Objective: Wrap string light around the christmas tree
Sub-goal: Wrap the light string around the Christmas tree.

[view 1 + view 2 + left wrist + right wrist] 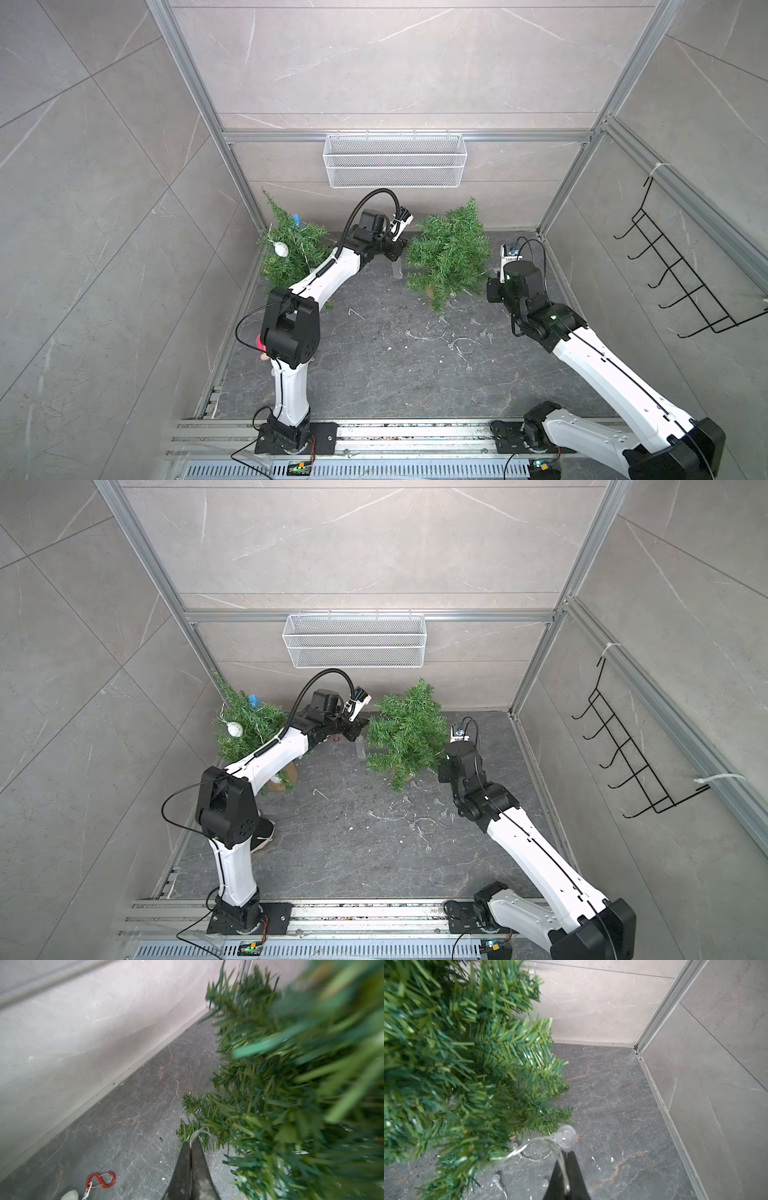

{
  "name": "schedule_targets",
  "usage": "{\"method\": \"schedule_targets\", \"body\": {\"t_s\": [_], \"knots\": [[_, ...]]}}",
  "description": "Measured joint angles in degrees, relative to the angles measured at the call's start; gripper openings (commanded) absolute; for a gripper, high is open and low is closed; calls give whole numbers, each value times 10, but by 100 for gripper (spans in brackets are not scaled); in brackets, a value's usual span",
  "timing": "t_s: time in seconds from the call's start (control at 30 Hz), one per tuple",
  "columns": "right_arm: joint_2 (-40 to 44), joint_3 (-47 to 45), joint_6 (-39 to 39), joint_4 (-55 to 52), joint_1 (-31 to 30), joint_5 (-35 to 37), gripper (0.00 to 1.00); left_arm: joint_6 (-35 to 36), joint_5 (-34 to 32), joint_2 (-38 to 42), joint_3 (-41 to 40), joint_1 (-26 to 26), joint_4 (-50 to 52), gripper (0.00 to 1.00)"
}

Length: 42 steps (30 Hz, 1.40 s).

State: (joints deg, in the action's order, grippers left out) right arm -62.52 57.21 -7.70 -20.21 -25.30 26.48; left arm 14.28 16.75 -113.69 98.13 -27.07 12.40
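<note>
Your christmas tree (pixel 449 249), with bristly green plastic needles, stands far and right of centre on the dark veined stone floor (pixel 374 374). Your left gripper (pixel 191 1144) is clenched on the thin silvery wire of the string light (pixel 197 1132). Your right gripper (pixel 566 1154) pinches that wire just beside a clear round bulb (pixel 566 1136). Slack trails on the floor near the tree.

A: The right arm (pixel 598 374)?
B: White shells, black joints, thin black cable (pixel 631 380).
A: The left arm (pixel 332 270)?
B: Same, plus a ribbed black hose (pixel 376 192); left tool (pixel 191 1143) dark, tapered
</note>
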Motion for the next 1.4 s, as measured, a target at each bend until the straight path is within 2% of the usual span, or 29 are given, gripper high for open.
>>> {"method": "schedule_targets", "body": {"t_s": [0.23,0.53,0.73,0.87,1.07,1.2,1.4], "knots": [[-7,37,24,26,3,-16,0,0,1,-4,-3,0,-1,0],[-10,55,45,32,3,-72,0,2,1,-4,-3,0,0,0],[5,50,47,-17,3,-81,0,3,1,-4,-3,0,0,0],[46,21,47,-56,2,-77,0,5,0,-4,-3,0,0,0],[76,12,60,-89,-24,-124,0,5,0,-4,-3,0,0,0],[52,36,70,-98,-43,-139,0,5,0,-6,-3,0,0,0],[-39,126,80,-87,-37,-129,0,5,-1,-8,-3,0,0,0]]}}
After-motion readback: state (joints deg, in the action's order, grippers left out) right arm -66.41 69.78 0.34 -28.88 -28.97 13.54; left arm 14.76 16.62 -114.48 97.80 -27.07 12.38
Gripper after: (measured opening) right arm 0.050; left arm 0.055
